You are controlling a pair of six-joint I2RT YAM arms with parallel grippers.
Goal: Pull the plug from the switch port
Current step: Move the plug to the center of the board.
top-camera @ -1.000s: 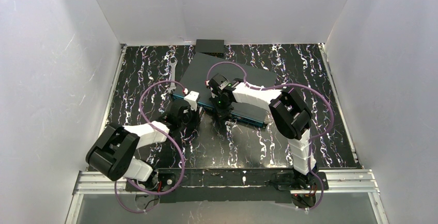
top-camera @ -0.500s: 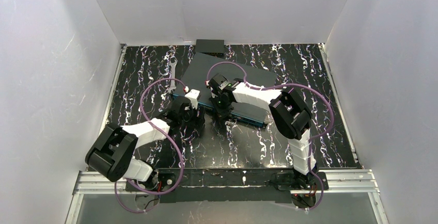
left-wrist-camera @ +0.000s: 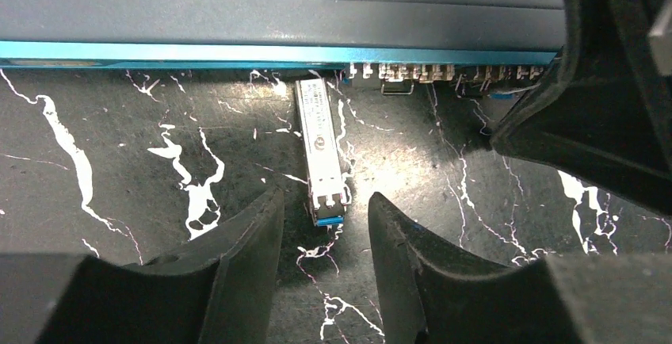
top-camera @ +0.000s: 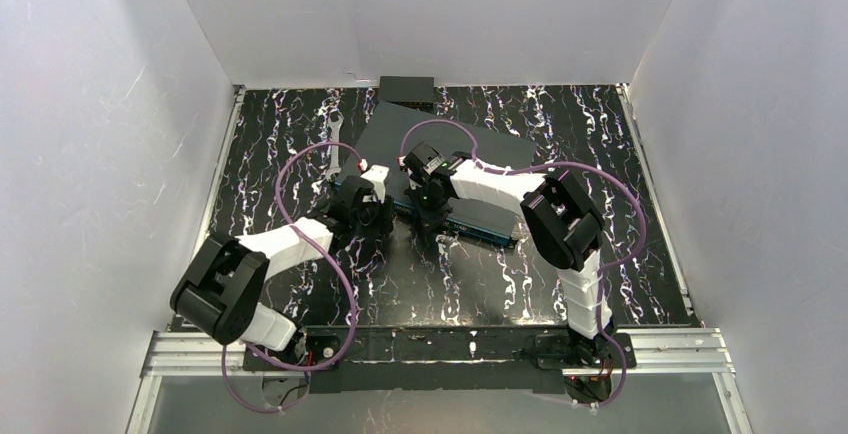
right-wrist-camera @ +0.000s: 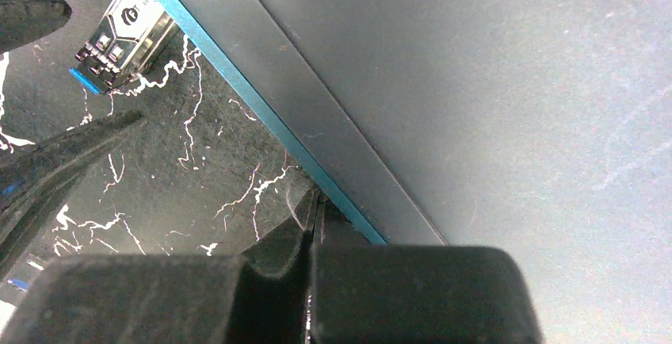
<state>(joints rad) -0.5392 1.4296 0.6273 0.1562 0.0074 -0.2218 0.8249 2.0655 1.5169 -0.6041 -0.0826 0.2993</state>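
Observation:
The switch (top-camera: 455, 149) is a flat dark grey box with a teal front face (left-wrist-camera: 198, 51), lying at mid table. A silver plug with a blue tab (left-wrist-camera: 321, 150) sticks out of that face onto the table; it also shows in the right wrist view (right-wrist-camera: 127, 31). My left gripper (left-wrist-camera: 323, 201) is open, its fingertips (left-wrist-camera: 265, 209) on either side of the plug's blue end and just short of it, not touching. My right gripper (right-wrist-camera: 315, 205) is shut and empty, tips against the teal face to the right of the plug. How deep the plug sits is hidden.
A small black box (top-camera: 406, 88) stands at the back wall behind the switch. A silver wrench (top-camera: 334, 134) lies left of the switch. Purple cables loop over both arms. White walls close in the black marbled table (top-camera: 500, 274).
My left gripper has moved forward and to the right, up to the switch's front face and the plug. The right arm and the switch have not moved.

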